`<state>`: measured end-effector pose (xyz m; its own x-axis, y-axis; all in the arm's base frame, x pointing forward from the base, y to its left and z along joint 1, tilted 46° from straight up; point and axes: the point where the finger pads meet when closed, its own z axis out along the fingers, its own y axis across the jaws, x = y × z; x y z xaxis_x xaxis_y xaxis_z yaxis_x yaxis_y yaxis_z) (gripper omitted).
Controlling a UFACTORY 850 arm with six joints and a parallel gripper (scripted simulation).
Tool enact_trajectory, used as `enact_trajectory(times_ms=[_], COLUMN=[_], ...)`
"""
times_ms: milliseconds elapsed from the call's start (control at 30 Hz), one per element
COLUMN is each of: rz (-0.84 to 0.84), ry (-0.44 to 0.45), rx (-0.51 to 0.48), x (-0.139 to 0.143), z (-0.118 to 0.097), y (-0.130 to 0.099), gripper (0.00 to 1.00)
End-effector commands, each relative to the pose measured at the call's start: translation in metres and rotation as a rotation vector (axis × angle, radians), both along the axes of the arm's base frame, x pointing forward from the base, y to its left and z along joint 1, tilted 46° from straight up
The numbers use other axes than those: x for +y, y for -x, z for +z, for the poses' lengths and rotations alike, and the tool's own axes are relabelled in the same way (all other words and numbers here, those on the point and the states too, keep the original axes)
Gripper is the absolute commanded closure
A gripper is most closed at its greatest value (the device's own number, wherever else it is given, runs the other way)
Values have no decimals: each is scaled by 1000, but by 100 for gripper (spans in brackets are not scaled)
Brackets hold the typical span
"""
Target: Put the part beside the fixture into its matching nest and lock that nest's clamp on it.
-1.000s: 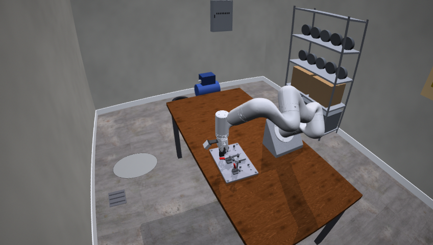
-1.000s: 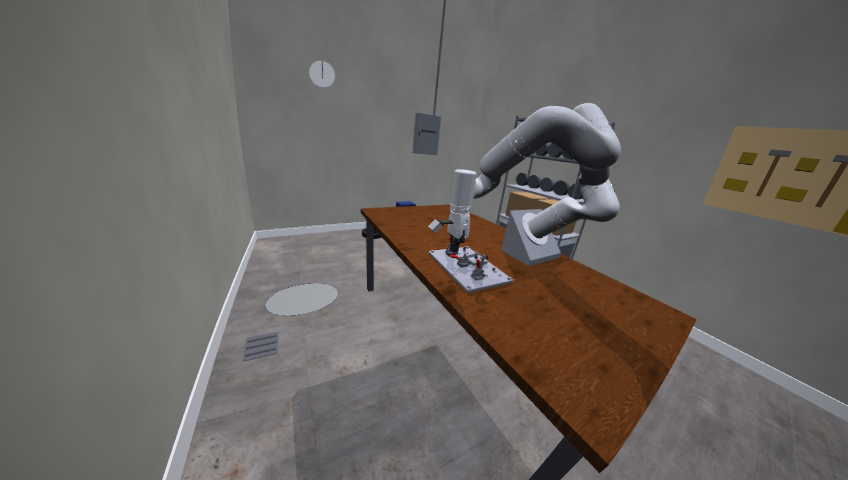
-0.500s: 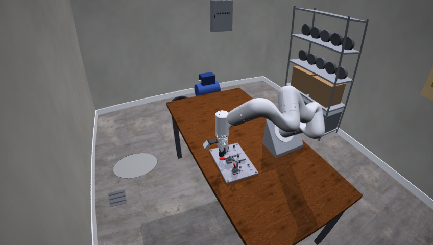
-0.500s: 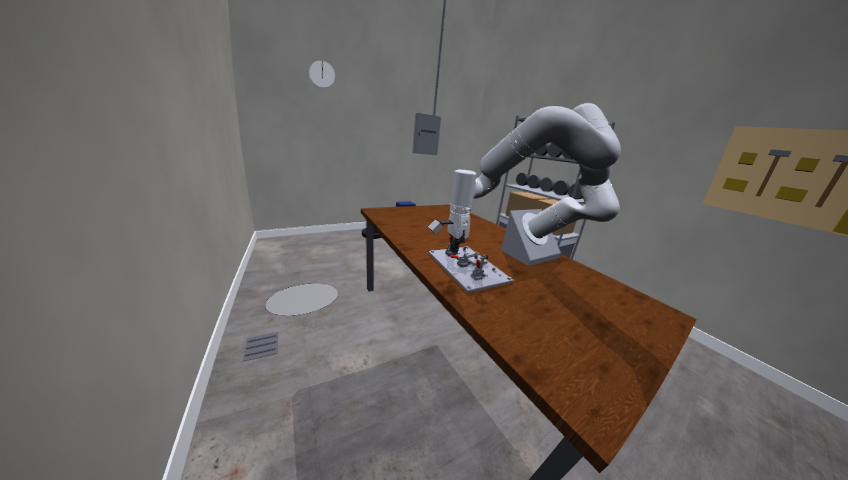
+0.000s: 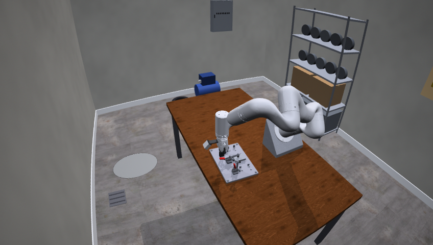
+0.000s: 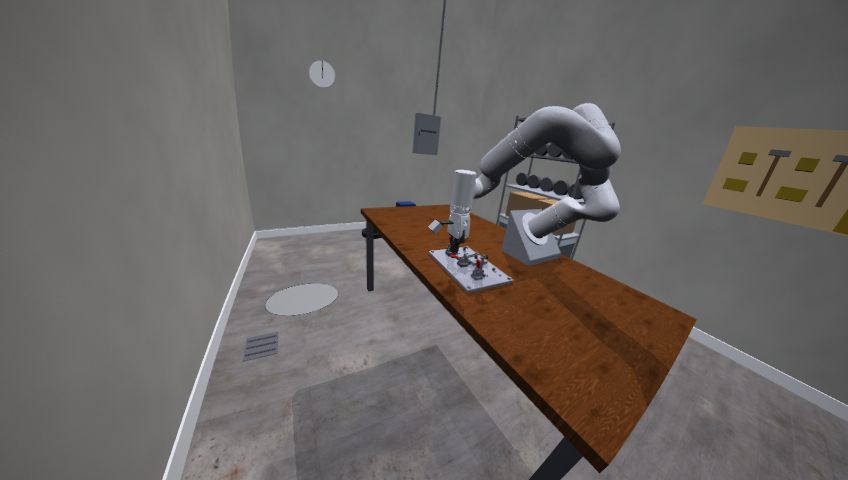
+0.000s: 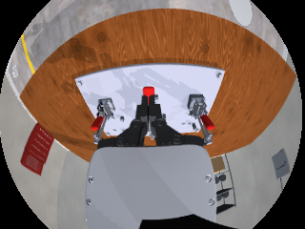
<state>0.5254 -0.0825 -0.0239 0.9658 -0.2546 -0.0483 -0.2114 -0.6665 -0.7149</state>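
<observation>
The grey fixture plate [image 5: 233, 162] lies on the brown table, also in the exterior view [image 6: 470, 268] and the wrist view [image 7: 149, 86]. It carries three clamps with red handles. My gripper [image 5: 222, 152] points straight down over the plate's far left part with its fingers shut and nothing between them. Its tips [image 7: 151, 114] stand right at the middle clamp's red handle [image 7: 148, 92], which lies low [image 5: 222, 157]. Another red handle [image 5: 234, 165] stands upright nearer the plate's middle. The two side clamps [image 7: 98, 121] [image 7: 202, 114] flank my fingers. I cannot make out the part; my gripper body hides the near side of the plate.
The arm's grey base block [image 5: 281, 141] stands on the table to the right of the plate. A metal shelf [image 5: 325, 69] with discs and boxes is behind it. A blue motor [image 5: 207, 84] sits on the floor beyond the table's far end.
</observation>
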Motion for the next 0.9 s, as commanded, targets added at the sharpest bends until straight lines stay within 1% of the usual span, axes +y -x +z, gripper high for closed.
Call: enact_trajectory(times_ms=[0, 233, 867], rz=[-1, -1, -1], ry=[1, 1, 1], rx=[-1, -1, -1], x=[1, 7, 8], z=[-1, -7, -9], y=[-1, -3, -3], gripper=[100, 100, 100])
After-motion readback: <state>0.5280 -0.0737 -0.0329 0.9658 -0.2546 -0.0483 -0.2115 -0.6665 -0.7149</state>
